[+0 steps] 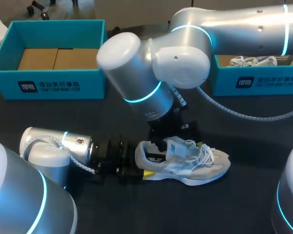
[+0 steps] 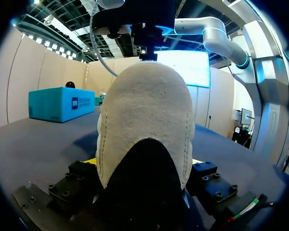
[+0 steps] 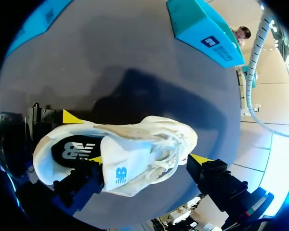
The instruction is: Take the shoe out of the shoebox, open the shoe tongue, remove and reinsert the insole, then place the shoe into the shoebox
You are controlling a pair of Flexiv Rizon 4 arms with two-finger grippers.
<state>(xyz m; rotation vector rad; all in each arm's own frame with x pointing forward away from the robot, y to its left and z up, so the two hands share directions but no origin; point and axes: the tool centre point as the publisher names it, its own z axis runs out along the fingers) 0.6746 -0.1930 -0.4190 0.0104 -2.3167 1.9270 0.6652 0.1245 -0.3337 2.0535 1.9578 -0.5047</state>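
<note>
Left fingers (image 1: pixel 148 174) clamped on heel of shoe (image 1: pixel 185 163); shoe rests on surface (image 1: pixel 259 204); right fingers (image 3: pixel 200 159) spread wide apart, straddling the shoe's middle.

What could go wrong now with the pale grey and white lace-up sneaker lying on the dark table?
1. The left gripper clamps only the heel of the pale grey and white sneaker, so pulling its tongue may twist it loose.
2. The open right gripper straddles the loose white laces, which could snag a finger.
</note>
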